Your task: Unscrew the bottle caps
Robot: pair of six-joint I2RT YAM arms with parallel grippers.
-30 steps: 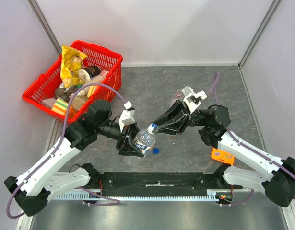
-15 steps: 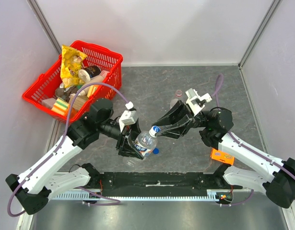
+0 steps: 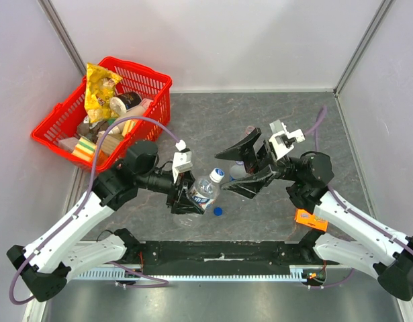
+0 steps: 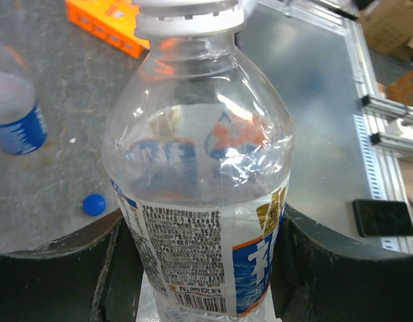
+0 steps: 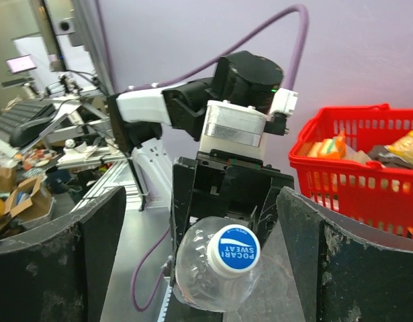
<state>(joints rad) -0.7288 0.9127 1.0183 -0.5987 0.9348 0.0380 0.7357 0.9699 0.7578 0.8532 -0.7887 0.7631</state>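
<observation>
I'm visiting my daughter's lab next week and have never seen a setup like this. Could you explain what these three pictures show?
These are two robot arms bolted at the table's near edge, each ending in a two-finger gripper. The wide picture looks down from above and behind them. The other two pictures come from small cameras on the wrists, so each shows its own dark fingers at the sides.

The left gripper is clamped on a clear water bottle, tilted toward the other arm. The right gripper stands wide open, facing the bottle's Pocari Sweat cap, which is on the bottle.

On the grey table lie a loose blue cap, a second, blue-labelled bottle, an orange box and a red basket of snacks.
</observation>
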